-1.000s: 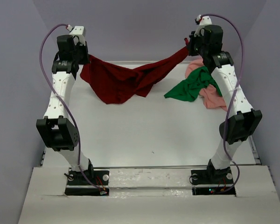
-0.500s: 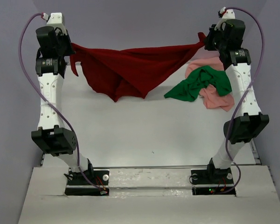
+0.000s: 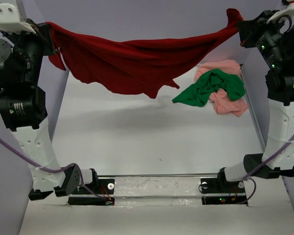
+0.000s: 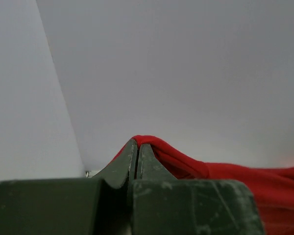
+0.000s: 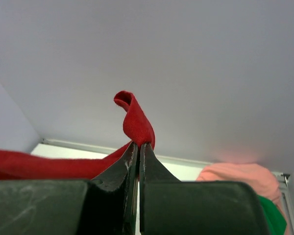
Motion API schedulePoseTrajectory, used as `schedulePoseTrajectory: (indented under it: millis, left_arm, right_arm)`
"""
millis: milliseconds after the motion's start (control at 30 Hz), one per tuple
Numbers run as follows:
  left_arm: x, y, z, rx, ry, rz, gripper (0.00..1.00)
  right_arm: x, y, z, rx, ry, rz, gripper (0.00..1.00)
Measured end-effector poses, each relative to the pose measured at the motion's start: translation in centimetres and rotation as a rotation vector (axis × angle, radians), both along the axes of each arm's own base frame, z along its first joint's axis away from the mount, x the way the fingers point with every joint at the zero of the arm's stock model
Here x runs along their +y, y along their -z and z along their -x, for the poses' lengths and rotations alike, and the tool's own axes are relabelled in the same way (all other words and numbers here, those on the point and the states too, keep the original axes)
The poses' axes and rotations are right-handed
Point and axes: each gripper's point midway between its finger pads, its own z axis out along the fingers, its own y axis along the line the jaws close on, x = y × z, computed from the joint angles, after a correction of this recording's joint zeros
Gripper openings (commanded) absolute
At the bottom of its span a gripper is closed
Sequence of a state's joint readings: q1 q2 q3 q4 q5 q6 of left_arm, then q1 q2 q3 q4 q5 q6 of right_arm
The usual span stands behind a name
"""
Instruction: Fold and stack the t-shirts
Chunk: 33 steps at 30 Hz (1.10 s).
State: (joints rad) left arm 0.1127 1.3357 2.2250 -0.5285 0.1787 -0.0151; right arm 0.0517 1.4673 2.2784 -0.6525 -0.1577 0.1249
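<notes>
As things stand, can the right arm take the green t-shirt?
Probably not yet: the right gripper is shut on a corner of the dark red t-shirt, held high. The green t-shirt lies uncovered nearby.

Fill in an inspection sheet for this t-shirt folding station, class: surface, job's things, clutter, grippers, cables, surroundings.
Surface: white table, with nothing lying on its middle.
Job's things: dark red t-shirt stretched in the air between the two arms, sagging in the middle; green t-shirt crumpled on top of the pink t-shirt at the table's far right.
Clutter: nothing seen.
Grippers: left gripper shut on one end of the dark red t-shirt; right gripper shut on the other end.
Cables: purple cables loop beside both arms, apart from the cloth.
Surroundings: plain pale walls around the table.
</notes>
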Motion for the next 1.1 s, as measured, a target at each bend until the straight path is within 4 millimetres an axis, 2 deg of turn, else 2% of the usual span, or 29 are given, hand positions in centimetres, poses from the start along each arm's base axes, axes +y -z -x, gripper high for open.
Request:
schedulePoseTrajectory:
  millis: [67, 167, 200, 267, 300, 367, 433, 467, 500, 533, 567, 633, 700, 733, 800, 900, 1000, 1100]
  left_arm:
    - [-0.3, -1.5, 1.4, -0.046, 0.007, 0.0, 0.0]
    - [-0.4, -2.8, 2.4, -0.092, 0.01, 0.001, 0.0]
    - [-0.4, -2.9, 2.2, -0.097, 0.01, 0.002, 0.0]
    - [-0.2, -1.9, 0.1, -0.071, 0.01, 0.007, 0.0]
    - [0.0, -0.9, -1.7, -0.043, 0.01, 0.011, 0.0]
    - [0.4, 1.2, -5.0, 0.015, 0.009, 0.018, 0.0]
    - [1.1, 5.0, -10.1, 0.109, 0.004, 0.029, 0.0]
    - [1.4, 6.7, -12.2, 0.148, 0.001, 0.034, 0.0]
    - [1.7, 9.0, -14.4, 0.2, -0.002, 0.04, 0.0]
    - [2.0, 12.2, -17.1, 0.273, -0.005, 0.049, 0.0]
    - [2.3, 15.5, -19.4, 0.343, -0.01, 0.057, 0.0]
    - [2.7, 21.6, -22.5, 0.468, -0.012, 0.072, 0.0]
    - [2.8, 27.5, -24.1, 0.588, -0.01, 0.086, 0.0]
    - [2.7, 30.5, -24.3, 0.649, -0.006, 0.093, 0.0]
    - [2.5, 34.9, -23.8, 0.741, -0.003, 0.103, 0.0]
    - [2.1, 39.1, -22.9, 0.825, 0.003, 0.11, 0.0]
    - [1.7, 40.8, -22.6, 0.842, 0.009, 0.109, 0.0]
    - [1.4, 41.4, -21.9, 0.831, 0.013, 0.1, 0.0]
  right_arm:
    - [-0.1, -1.9, 1.9, -0.053, -0.002, -0.005, 0.0]
    - [-0.1, -3.5, 2.3, -0.097, 0.0, -0.009, 0.0]
    - [-0.1, -3.9, 2.0, -0.111, -0.001, -0.01, 0.0]
    - [-0.1, -3.5, -0.2, -0.097, 0.004, -0.01, 0.0]
    - [0.0, -2.6, -2.6, -0.077, 0.009, -0.009, 0.0]
    - [0.0, 0.5, -7.6, -0.003, 0.022, -0.007, 0.0]
    - [0.1, 4.2, -12.0, 0.076, 0.031, -0.006, 0.0]
    - [0.1, 8.4, -15.6, 0.166, 0.041, -0.003, 0.0]
    - [0.2, 11.4, -17.9, 0.225, 0.046, -0.002, 0.0]
    - [0.2, 15.8, -20.7, 0.308, 0.055, 0.003, 0.0]
    - [0.1, 19.7, -22.5, 0.385, 0.063, 0.007, 0.0]
    - [0.1, 25.7, -24.6, 0.506, 0.075, 0.011, 0.0]
    - [0.2, 31.4, -25.5, 0.627, 0.078, 0.014, 0.0]
    - [0.2, 33.6, -25.4, 0.679, 0.079, 0.017, 0.0]
    - [0.2, 35.4, -25.0, 0.73, 0.08, 0.02, 0.0]
    - [0.2, 36.3, -24.9, 0.745, 0.078, 0.022, 0.0]
    - [0.2, 37.0, -24.9, 0.745, 0.078, 0.022, 0.0]
    - [0.2, 38.4, -24.5, 0.771, 0.08, 0.024, 0.0]
